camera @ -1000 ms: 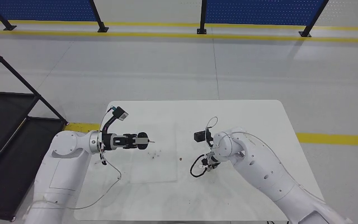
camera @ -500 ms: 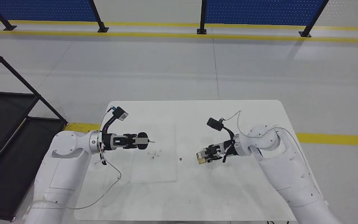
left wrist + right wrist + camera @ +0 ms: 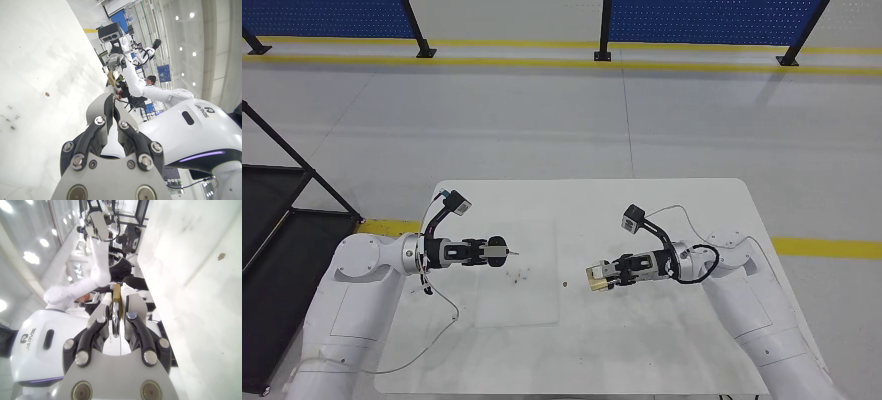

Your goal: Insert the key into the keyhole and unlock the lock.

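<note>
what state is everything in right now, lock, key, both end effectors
lock: gripped in the right end effector, no key in it; locked or not, cannot tell
key: thin tip sticks out of the left end effector, apart from the lock, not inserted
left end effector: shut on the key
right end effector: shut on the lock

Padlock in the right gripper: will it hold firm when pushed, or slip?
The padlock looks like solid brass, so probably rigid and heavy for its size. The right gripper pinches its flat sides, yet smooth metal could slip under a push. Its shackle sits back between the fingers, likely limiting twist.
</note>
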Motion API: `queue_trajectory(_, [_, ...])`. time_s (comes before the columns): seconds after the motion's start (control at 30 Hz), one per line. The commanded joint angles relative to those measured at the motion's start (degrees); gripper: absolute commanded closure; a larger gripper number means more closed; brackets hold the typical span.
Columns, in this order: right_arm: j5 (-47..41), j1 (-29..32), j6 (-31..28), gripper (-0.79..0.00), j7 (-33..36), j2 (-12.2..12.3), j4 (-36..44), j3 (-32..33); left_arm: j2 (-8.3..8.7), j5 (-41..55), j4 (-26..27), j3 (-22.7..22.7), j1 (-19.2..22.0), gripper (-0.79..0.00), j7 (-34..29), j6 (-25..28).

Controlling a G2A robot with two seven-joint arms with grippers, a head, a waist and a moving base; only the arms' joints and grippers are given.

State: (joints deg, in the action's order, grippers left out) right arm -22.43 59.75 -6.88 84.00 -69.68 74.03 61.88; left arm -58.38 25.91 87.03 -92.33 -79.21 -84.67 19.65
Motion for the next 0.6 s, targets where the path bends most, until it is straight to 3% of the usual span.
queue_trajectory(0.0, [0.1,0.0,0.0,0.000,0.0,0.0,0.1,0.0,0.00,0.0,0.0,0.0,0.0,0.000,0.0,0.0])
queue_trajectory(0.4, [0.1,0.0,0.0,0.000,0.0,0.0,0.1,0.0,0.00,0.0,0.0,0.0,0.0,0.000,0.0,0.0])
queue_trajectory(0.57, [-4.3,2.6,-5.7,0.000,-8.0,-0.3,0.2,1.0,0.00,0.0,0.0,0.0,0.0,0.000,0.0,0.0])
